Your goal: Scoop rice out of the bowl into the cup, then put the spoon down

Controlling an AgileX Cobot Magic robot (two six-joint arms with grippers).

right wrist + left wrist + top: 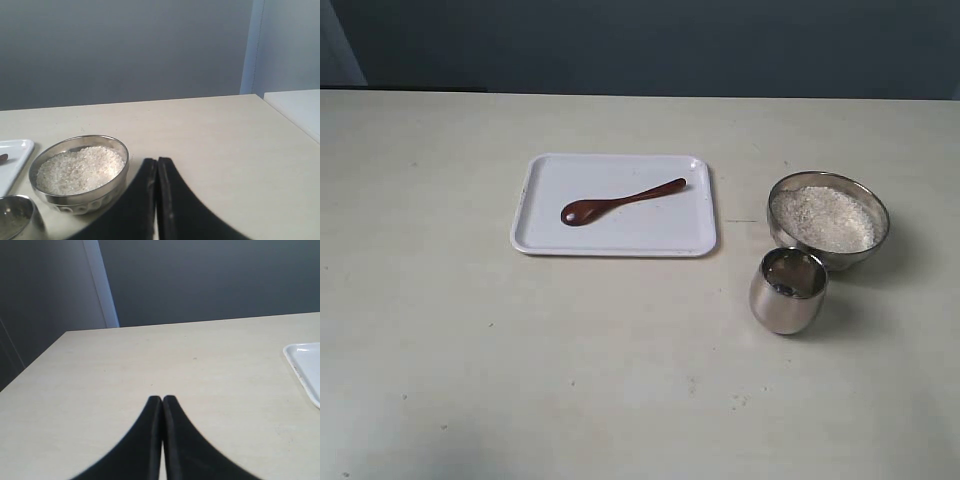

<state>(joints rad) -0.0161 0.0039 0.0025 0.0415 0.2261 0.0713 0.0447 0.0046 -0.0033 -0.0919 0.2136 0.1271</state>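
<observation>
The dark red-brown spoon lies on a white tray, its small oval bowl toward the left. To the right stands the steel bowl heaped with white rice. The rounded steel cup stands just in front of the bowl. Neither arm shows in the exterior view. My left gripper is shut on nothing, over bare table left of the tray. My right gripper is shut too, empty, well short of the bowl of rice; the cup shows at that view's corner.
A corner of the tray shows in the left wrist view, and its edge in the right wrist view with the spoon's tip on it. The pale table ends at a dark wall behind.
</observation>
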